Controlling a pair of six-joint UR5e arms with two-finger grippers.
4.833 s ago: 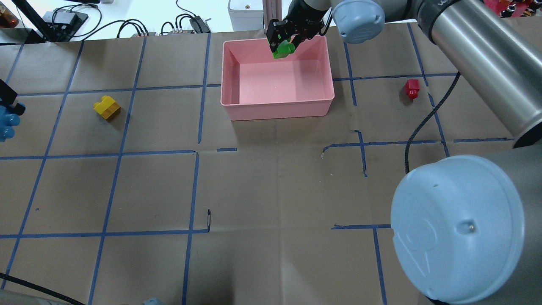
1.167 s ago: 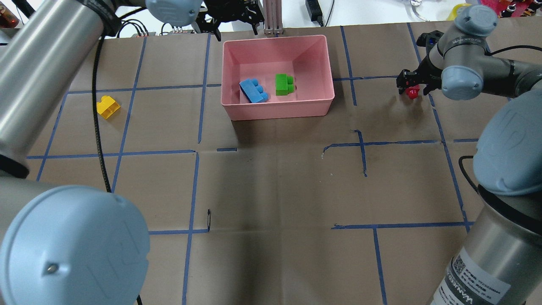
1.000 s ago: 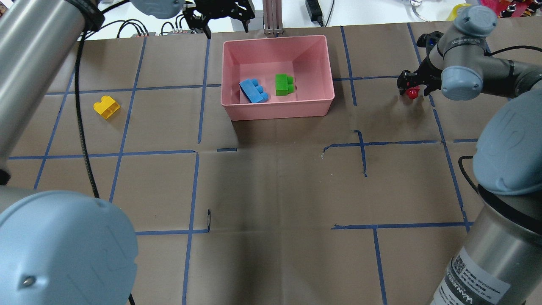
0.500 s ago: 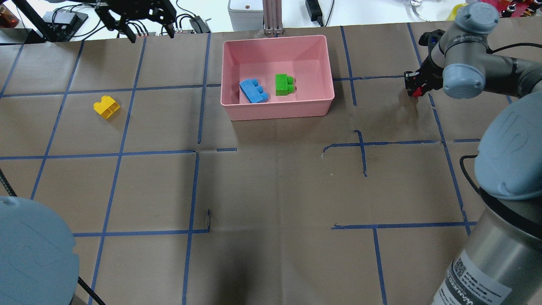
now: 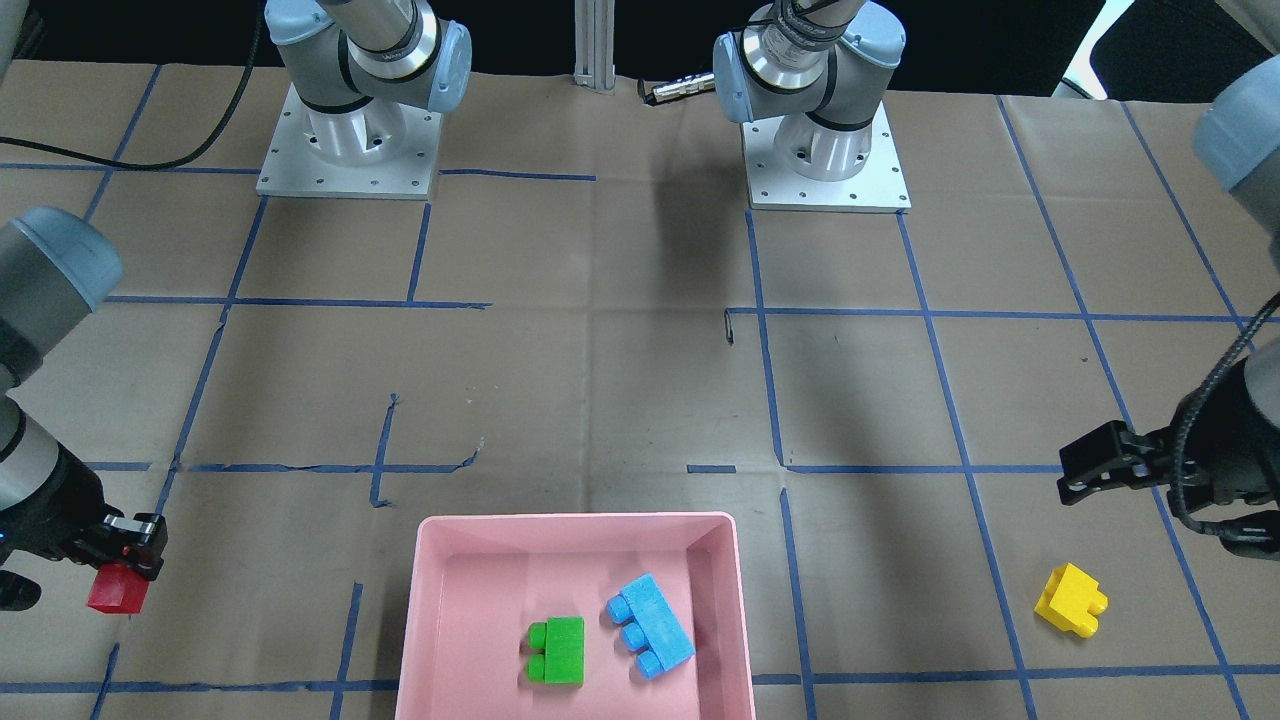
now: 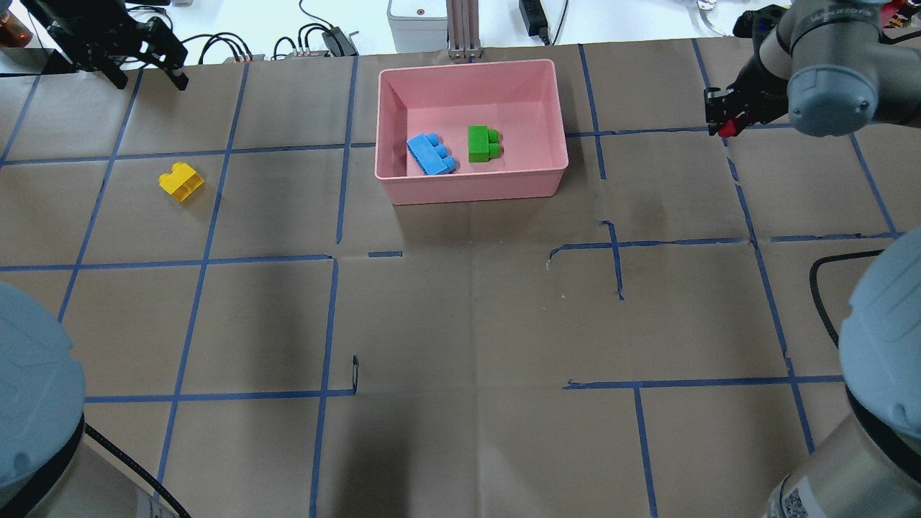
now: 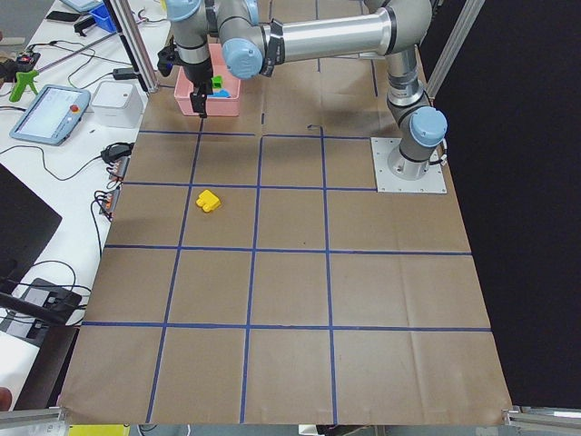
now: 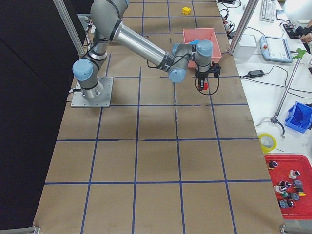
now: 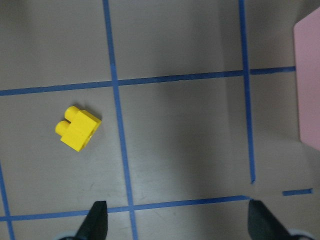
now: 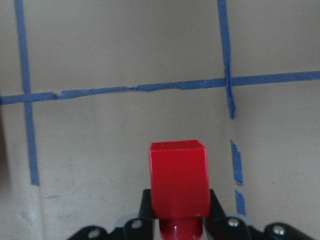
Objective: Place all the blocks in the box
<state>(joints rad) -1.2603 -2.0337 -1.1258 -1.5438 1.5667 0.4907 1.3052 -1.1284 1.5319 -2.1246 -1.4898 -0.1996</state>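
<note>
— So, where does each block sit against the box (image 6: 468,188)?

— Two lie inside it, flat on the pink floor. The blue block (image 6: 432,154) is angled in the half toward the robot's left. The green block (image 6: 482,143) is just beside it toward the right, and the two look slightly apart.

— And the others?

— The yellow block (image 6: 181,181) rests on the paper-covered table (image 6: 468,324), well off the box's left end, with nothing touching it. The red block (image 10: 178,185) is well off the box's right end, and it is not lying loose.

— Held, then?

— Yes. The right gripper (image 6: 723,124) is clamped on it. In the right wrist view the red block juts out from between the jaws, with taped paper behind it.

— What about the other arm?

— The left gripper (image 9: 180,220) is spread wide and carries nothing. Its fingers (image 9: 97,222) show at the bottom of its wrist view, far apart. The yellow block lies on the paper beyond them and nearer the left-hand one. A pink edge of the box shows at that view's right border.

— Where is that gripper relative to the box?

— Well out past the left end, over the taped paper.
</note>
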